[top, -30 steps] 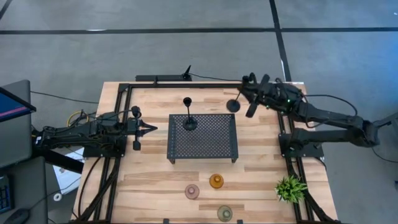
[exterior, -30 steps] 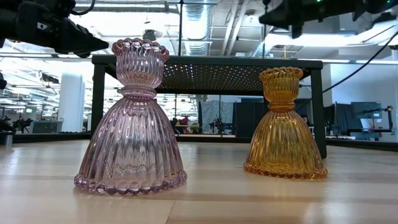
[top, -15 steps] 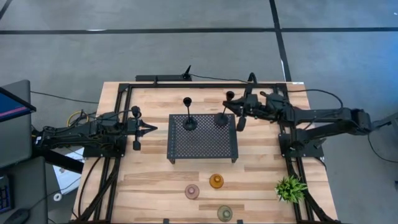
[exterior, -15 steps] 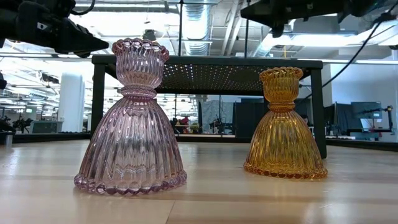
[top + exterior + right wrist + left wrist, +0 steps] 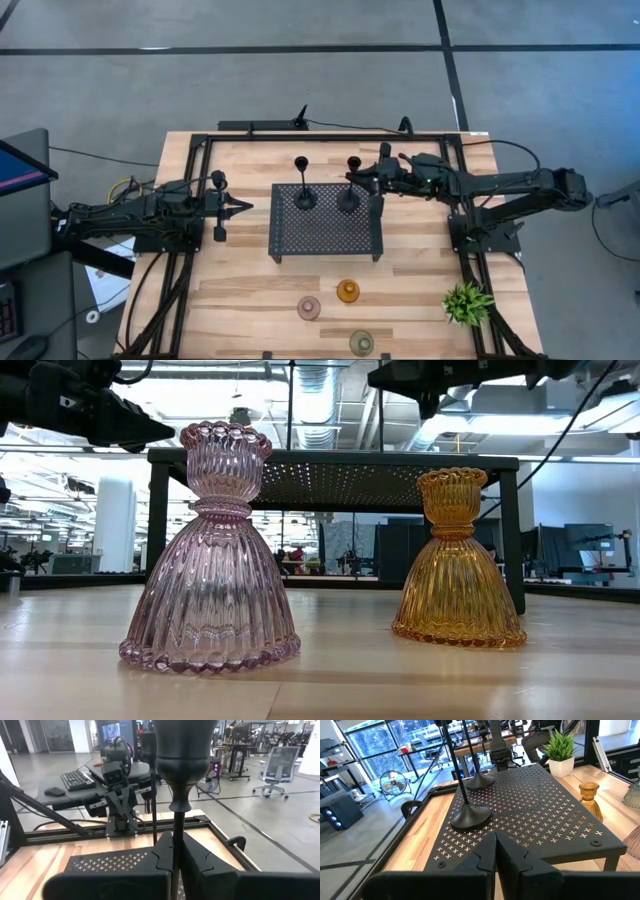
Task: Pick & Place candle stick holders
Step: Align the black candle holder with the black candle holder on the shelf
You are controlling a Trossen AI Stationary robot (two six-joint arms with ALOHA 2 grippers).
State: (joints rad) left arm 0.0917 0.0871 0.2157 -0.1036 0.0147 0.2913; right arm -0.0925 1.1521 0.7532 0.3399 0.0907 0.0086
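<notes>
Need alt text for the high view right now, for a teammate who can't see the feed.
Overhead: the right gripper holds a black stemmed holder on the black perforated tray, beside a second stemmed holder. The left gripper waits left of the tray; pink, amber and green glass holders sit on the table.

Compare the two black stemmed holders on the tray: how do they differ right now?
The left black holder stands free on the perforated tray; the right black holder has the right gripper shut on its stem. The left one stands nearer the left gripper, which waits shut beside the tray; the right one stands nearer the tray's right edge. Both are slim, black and upright, with round bases on the tray top.
</notes>
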